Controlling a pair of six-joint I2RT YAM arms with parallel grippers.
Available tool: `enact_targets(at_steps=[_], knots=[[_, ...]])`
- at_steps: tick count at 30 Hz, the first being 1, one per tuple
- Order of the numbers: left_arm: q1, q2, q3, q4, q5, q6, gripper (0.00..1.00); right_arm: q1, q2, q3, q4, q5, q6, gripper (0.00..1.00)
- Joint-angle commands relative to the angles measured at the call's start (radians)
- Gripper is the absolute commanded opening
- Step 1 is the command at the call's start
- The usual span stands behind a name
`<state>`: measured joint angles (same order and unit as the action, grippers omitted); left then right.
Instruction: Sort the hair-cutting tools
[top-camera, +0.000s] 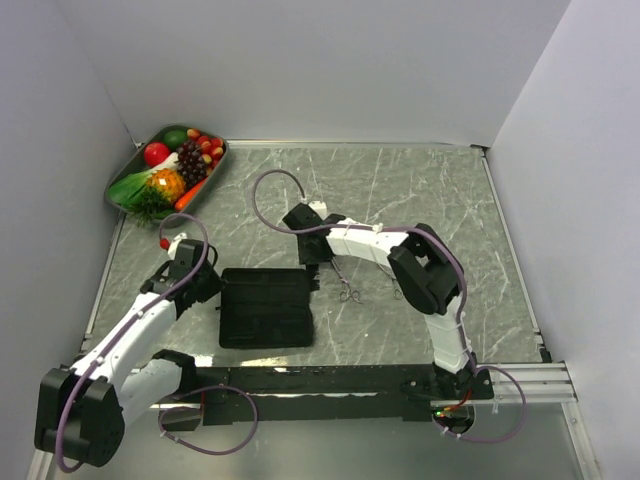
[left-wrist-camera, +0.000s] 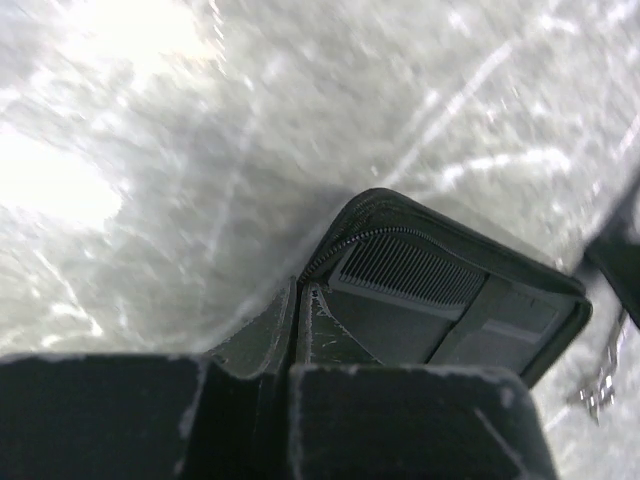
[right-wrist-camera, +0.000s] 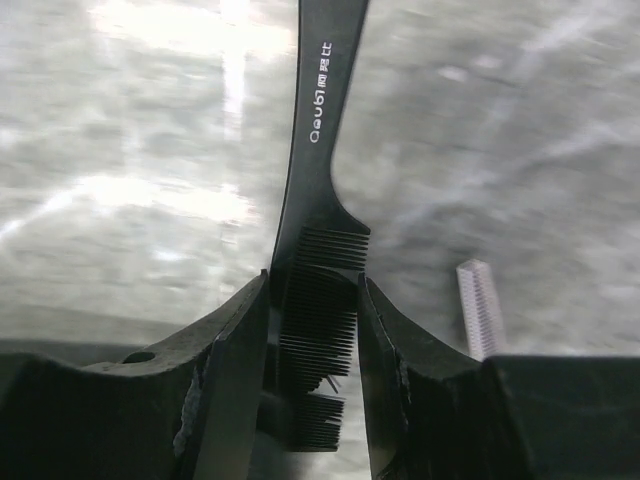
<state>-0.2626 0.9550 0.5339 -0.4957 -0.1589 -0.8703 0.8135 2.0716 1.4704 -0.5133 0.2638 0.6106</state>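
A black tail comb (right-wrist-camera: 318, 200) stands between my right gripper's (right-wrist-camera: 313, 285) fingers, which press on its spine and its tooth tips. In the top view the right gripper (top-camera: 318, 255) hovers just right of the open black pouch (top-camera: 265, 307). Silver scissors (top-camera: 348, 292) lie on the table close below it and show at the edge of the left wrist view as scissors (left-wrist-camera: 600, 385). My left gripper (left-wrist-camera: 297, 300) is shut, its tips at the pouch's (left-wrist-camera: 520, 320) corner. Another comb (left-wrist-camera: 410, 270) sits tucked inside the pouch. The left gripper (top-camera: 212, 288) sits at the pouch's left edge.
A metal tray (top-camera: 122, 178) of toy fruit stands at the back left corner. A pale ridged strip (right-wrist-camera: 480, 305) lies on the marble tabletop right of the right fingers. Grey walls close in the table on three sides.
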Motion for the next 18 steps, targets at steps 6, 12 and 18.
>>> enact_targets(at_steps=[6, 12, 18], knots=[[0.091, 0.200, 0.106, 0.198, -0.007, 0.068, 0.01, -0.019, -0.070, -0.252, -0.160, 0.031, -0.014, 0.41], [0.092, 0.367, 0.166, 0.301, -0.022, 0.065, 0.01, 0.029, -0.166, -0.390, -0.129, -0.023, -0.005, 0.40], [0.092, 0.484, 0.204, 0.388, -0.027, 0.034, 0.01, 0.104, -0.251, -0.485, -0.117, -0.087, 0.018, 0.40]])
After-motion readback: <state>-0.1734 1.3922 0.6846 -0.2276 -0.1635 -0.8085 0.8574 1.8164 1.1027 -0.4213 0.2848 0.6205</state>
